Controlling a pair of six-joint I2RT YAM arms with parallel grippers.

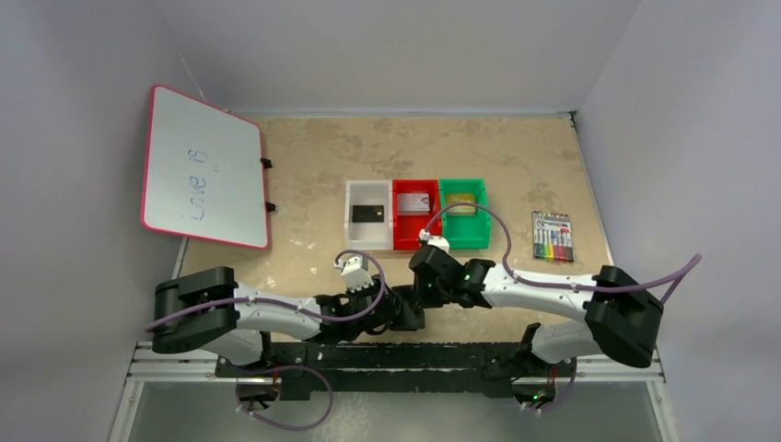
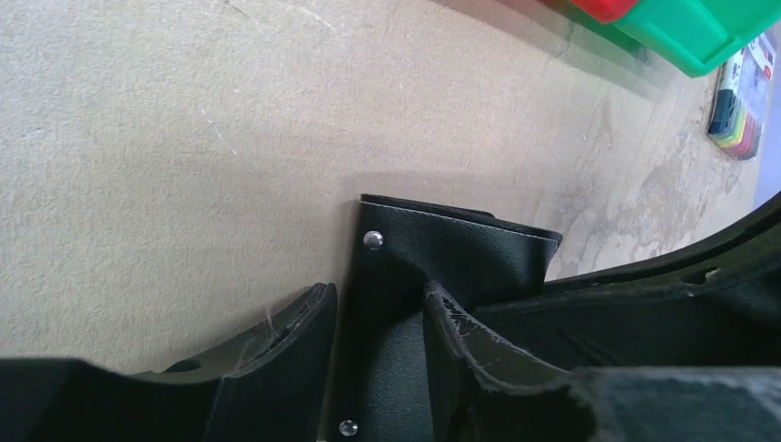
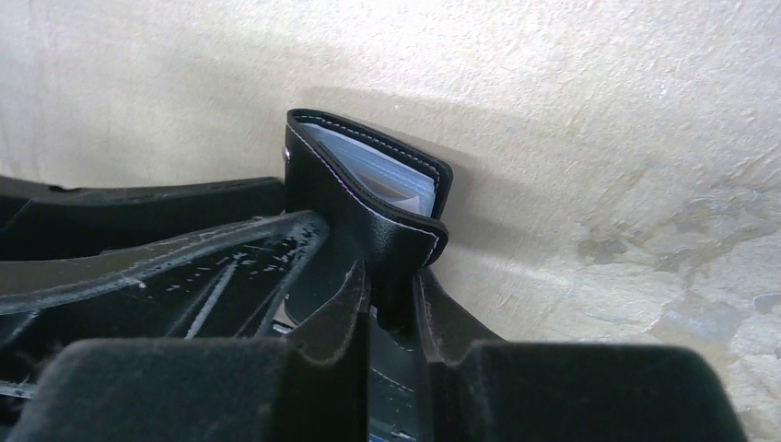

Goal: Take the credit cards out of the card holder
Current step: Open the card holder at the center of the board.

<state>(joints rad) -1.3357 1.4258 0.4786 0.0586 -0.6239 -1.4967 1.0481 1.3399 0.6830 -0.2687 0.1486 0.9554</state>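
tan, mottled tabletop [image 1: 313, 157] fills the small white-walled booth, and i take the red bin [image 1: 416, 241] at its middle as my marker. a silver card [image 1: 414, 203] lies in it, a black card [image 1: 367, 214] lies in the white bin [image 1: 368, 243] just left of it, and a gold card [image 1: 463, 200] lies in the green bin [image 1: 463, 241] just right of it. the card holder [image 3: 368, 193] is in front of the red bin, toward the arm bases, caught between both arms. the left gripper [image 2: 378, 296] is opening over its riveted black back. the right gripper [image 3: 389, 274] is pinched together on one leather flap, and the fold gapes a little, showing pale blue sleeves. so all three look to be out, and this seems a last check of the pockets; whether any sleeve holds something i cannot tell. the next move, i judge, calls for a gentle spread or a clean release, without the flap slipping from the pinch.
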